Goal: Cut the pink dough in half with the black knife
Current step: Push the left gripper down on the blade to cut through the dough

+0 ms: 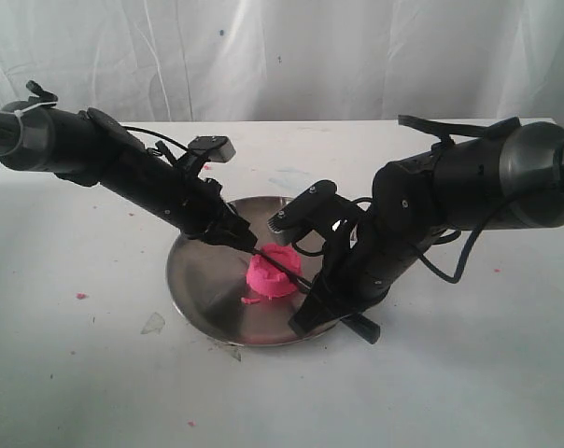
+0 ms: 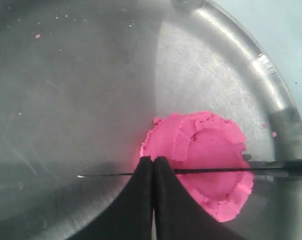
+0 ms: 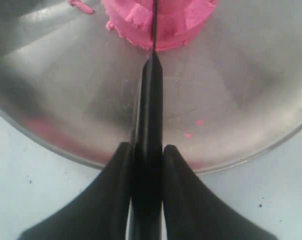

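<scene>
Right gripper (image 3: 147, 148) clamped the knife (image 3: 150, 95) from the plate's (image 1: 198, 280) 4 o'clock across the dough (image 2: 201, 150); left gripper (image 2: 153, 162), clenched empty, seemingly pressed the blade.

A round steel plate (image 1: 207, 280) rests on the white surface (image 1: 77, 392). Pink crumbs (image 1: 81, 296) and a clear scrap (image 1: 152, 324) lie near it. White cloth (image 1: 263, 56) hangs behind.

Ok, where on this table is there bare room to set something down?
Free: the table left of the steel plate, bar a clear scrap and pink crumbs; also the near stretch right of it. Crowded: mid-plate, where left claw and right claw meet at the black knife over the pink dough.
</scene>
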Motion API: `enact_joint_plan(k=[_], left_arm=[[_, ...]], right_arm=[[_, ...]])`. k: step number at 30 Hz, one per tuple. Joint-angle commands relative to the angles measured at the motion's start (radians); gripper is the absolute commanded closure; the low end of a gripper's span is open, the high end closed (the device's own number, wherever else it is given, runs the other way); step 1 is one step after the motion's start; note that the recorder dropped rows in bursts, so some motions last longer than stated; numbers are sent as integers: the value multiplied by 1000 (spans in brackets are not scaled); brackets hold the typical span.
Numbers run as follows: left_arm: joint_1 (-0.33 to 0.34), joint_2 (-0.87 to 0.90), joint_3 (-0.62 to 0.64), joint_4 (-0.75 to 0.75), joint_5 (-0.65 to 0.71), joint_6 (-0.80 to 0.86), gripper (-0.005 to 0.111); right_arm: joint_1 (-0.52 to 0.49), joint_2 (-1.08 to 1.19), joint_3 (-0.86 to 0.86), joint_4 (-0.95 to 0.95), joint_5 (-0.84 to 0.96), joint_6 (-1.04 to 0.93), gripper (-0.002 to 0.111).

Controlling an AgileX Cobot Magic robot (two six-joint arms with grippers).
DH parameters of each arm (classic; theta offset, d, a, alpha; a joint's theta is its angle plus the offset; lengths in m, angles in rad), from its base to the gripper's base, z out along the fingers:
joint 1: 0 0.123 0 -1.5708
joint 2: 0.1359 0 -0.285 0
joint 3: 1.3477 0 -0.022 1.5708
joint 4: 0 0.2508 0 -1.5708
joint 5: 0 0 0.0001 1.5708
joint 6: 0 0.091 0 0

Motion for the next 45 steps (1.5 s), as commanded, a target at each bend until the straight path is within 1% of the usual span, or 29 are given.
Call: enact_joint_plan(k=[1, 10, 17, 22, 25, 30, 45], left_arm=[[-2, -9, -6, 3, 1, -14, 107], [-2, -11, -6, 6, -17, -15, 107], [-2, -7, -78, 160, 23, -133, 107], [-2, -7, -112, 172, 56, -141, 107], [-13, -7, -121, 233, 59, -165, 107], [-28, -5, -121, 269, 67, -175, 107], [-31, 20, -121, 273, 41, -189, 107]], right_arm=[[-4, -2, -1, -2, -6, -10, 108], [-4, -2, -1, -2, -15, -17, 108], [-4, -2, -1, -2, -15, -17, 108], [-4, -2, -1, -2, -15, -24, 108], [-4, -2, -1, -1, -15, -24, 108], [-4, -2, -1, -1, -15, -24, 108], [-4, -2, -1, -1, -25, -26, 108]])
